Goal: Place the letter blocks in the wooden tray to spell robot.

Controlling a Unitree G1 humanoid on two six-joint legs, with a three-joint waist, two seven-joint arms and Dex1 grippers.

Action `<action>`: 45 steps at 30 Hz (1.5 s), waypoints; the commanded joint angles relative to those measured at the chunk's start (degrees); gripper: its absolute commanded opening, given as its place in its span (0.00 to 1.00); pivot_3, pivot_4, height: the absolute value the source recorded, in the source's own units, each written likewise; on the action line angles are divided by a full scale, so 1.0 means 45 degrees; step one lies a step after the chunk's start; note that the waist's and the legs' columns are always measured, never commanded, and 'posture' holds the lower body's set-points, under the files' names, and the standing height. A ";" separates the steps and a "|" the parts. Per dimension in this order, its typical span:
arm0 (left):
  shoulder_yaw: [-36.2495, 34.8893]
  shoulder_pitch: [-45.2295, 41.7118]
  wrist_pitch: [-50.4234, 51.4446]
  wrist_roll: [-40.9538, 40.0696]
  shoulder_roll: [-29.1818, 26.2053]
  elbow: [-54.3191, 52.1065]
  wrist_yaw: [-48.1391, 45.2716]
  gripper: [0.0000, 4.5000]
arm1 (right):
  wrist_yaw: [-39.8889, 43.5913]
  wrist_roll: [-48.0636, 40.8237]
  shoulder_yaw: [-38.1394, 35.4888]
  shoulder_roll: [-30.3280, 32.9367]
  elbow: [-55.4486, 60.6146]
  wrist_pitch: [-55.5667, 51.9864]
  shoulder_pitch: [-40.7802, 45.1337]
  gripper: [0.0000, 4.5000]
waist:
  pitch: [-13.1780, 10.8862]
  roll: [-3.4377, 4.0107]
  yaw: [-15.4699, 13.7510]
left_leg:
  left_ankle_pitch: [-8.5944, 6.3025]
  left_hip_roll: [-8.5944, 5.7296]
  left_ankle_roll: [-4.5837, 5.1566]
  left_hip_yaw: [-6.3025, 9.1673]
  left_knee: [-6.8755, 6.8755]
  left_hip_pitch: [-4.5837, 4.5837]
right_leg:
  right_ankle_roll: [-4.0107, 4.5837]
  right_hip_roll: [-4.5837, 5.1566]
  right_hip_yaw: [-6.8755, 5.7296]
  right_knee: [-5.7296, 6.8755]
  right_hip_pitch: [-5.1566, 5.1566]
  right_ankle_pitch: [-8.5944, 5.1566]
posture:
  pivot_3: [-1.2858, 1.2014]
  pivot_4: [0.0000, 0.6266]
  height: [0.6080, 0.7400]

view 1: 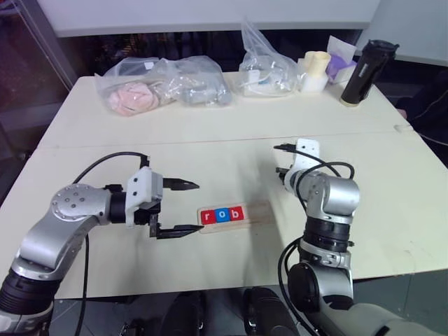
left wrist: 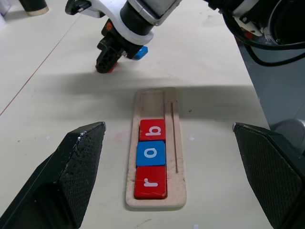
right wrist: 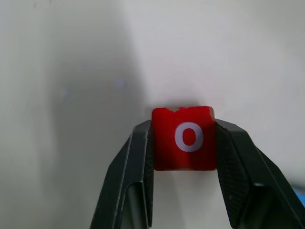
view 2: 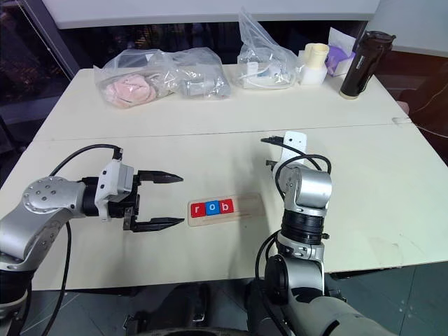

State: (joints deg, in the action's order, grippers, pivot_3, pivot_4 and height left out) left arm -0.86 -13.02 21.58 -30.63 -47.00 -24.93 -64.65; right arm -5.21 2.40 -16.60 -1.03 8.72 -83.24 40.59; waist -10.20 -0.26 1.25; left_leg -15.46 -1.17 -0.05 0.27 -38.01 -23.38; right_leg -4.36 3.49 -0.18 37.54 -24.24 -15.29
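The wooden tray (view 1: 257,210) lies on the table between my arms. In its left part sit three letter blocks: a red r (left wrist: 150,182), a blue o (left wrist: 151,153) and a red b (left wrist: 152,129); the right part of its groove is bare. My left gripper (view 1: 197,206) hovers open just left of the tray, fingers pointing at it. My right gripper (right wrist: 183,125) points down at the table beyond the tray's right end, shut on a red o block (right wrist: 188,138) that rests on the table. A blue block (left wrist: 139,52) lies right beside that gripper; its letter is hidden.
Clear plastic bags (view 1: 164,85) of items line the table's far side, with another bag (view 1: 266,66), a cream cup (view 1: 315,70) and a black bottle (view 1: 360,73) at the back right. A seam (view 1: 210,140) crosses the table.
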 commanded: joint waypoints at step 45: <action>0.0538 -0.0909 -0.0143 -0.0004 0.0574 0.0279 -0.0424 1.00 | 0.6156 -0.5631 0.1946 0.8592 0.7871 -0.1509 -0.5645 0.99 | -0.0011 0.0004 -0.0094 | 0.0010 -0.0004 0.0032 -0.0005 -0.0016 0.0000 | -0.0008 0.0000 -0.0003 -0.0061 0.0044 -0.0006 | 0.52 0.24 1.00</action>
State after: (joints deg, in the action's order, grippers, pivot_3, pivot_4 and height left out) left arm 1.55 -17.22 21.00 -30.45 -44.43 -22.07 -66.81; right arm 16.33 -19.02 -8.54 35.02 44.11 -91.56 14.64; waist -10.25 -0.24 0.83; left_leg -15.42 -1.18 0.10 0.27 -38.08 -23.38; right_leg -4.39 3.48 -0.21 37.25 -24.03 -15.32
